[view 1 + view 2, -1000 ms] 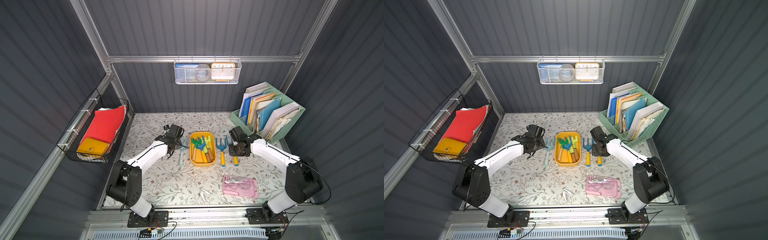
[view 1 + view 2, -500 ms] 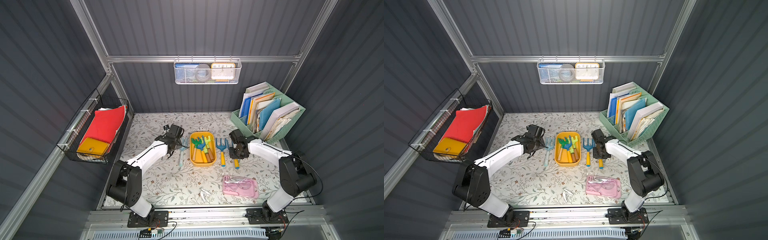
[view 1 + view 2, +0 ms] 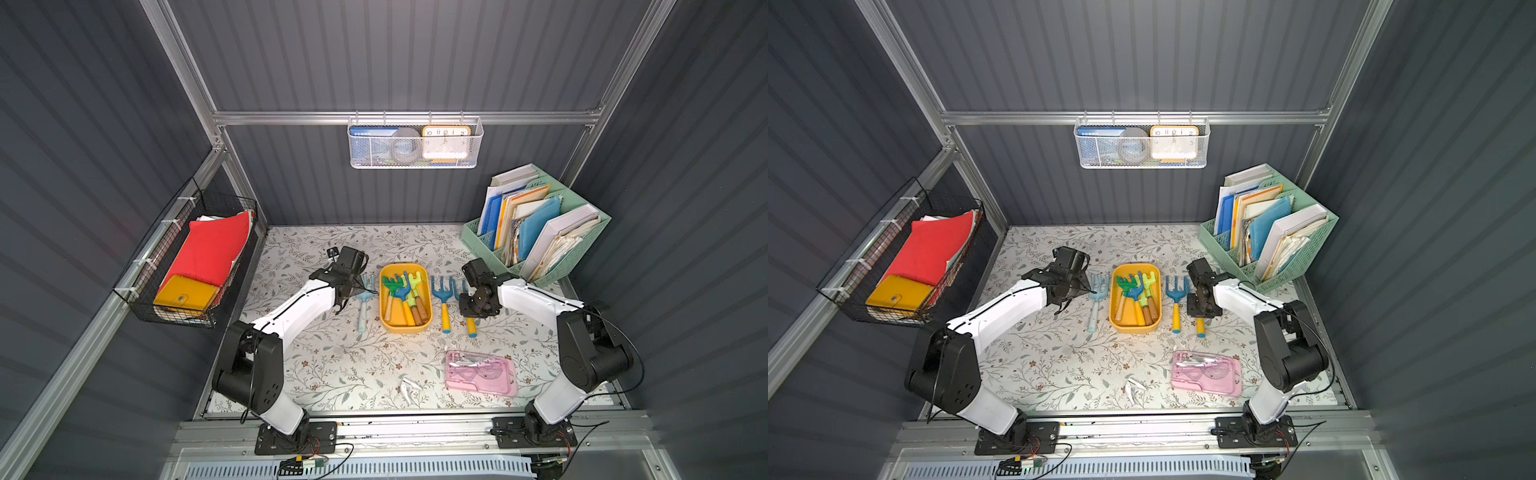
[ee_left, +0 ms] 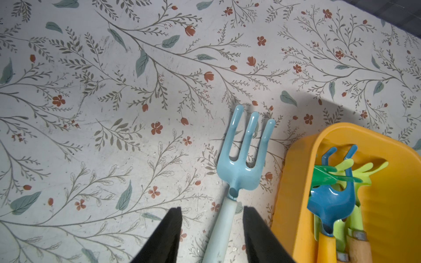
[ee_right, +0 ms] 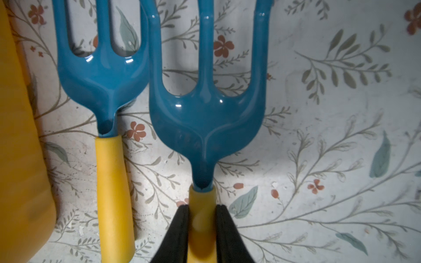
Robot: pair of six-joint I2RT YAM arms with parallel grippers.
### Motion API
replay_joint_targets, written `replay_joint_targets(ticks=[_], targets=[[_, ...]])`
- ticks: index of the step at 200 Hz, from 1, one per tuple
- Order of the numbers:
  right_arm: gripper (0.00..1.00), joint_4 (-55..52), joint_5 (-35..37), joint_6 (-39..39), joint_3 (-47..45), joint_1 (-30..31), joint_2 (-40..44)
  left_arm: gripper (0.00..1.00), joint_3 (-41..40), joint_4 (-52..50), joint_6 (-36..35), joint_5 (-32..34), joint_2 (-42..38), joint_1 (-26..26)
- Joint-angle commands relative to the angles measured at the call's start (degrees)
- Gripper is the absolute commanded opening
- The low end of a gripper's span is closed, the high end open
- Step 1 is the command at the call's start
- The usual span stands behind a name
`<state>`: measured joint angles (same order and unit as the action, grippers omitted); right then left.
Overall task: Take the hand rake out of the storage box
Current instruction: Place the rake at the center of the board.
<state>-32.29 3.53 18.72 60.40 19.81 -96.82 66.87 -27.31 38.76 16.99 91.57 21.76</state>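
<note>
Floral-print tabletop (image 3: 332, 365) in a grey slatted enclosure. In both top views I record the yellow storage box (image 3: 406, 329) at table centre, with several tools (image 3: 402, 293) lying in it, heads toward 12 o'clock. A pale-blue rake (image 3: 365, 291) lies on the table at the box's 9 o'clock, and the left arm (image 3: 299, 307) reaches over it. At the box's 3 o'clock lies a spare dark-blue rake (image 3: 443, 296). Just past it, also outside the box, is the hand rake (image 3: 471, 330); only its yellow handle end and some tines show beneath the right gripper (image 3: 472, 313). A mint file organizer (image 3: 582, 253) stands at 2 o'clock and a pink case (image 3: 480, 374) lies at 5 o'clock; neither wrist view takes these in. From above I cannot judge either grip.

Left wrist view settles one. The left gripper (image 4: 212, 210) hangs part open, its black fingers (image 4: 168, 232) straddling the pale-blue rake (image 4: 245, 164) at the handle. Table shows on both sides of the handle, so nothing is gripped. The storage box (image 4: 293, 182) is just beside.

Right wrist view settles the second. The right gripper (image 5: 202, 208) has its pads (image 5: 182, 227) closed tight on the yellow handle of the hand rake (image 5: 206, 113), just behind the dark-blue head. The spare dark-blue rake (image 5: 102, 75) lies parallel, between it and the storage box (image 5: 20, 159). Whether the held rake rests on the table or is raised off it, I cannot tell.
</note>
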Motion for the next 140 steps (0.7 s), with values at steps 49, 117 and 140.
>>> replay_joint_targets(ticks=[49,117,140], targets=[[0.04,1.13,-0.76,1.23,-0.06,-0.48,-1.26,0.49,1.29,-1.54,-0.53,0.76,0.36,-0.34],[0.05,1.43,-1.15,2.02,-0.37,-0.57,-1.68,0.49,1.26,-1.58,-0.27,0.58,0.06,-0.35],[0.06,1.4,-1.33,2.11,-0.28,-0.57,-1.97,0.49,1.31,-1.71,-0.27,0.67,-0.08,-0.35]])
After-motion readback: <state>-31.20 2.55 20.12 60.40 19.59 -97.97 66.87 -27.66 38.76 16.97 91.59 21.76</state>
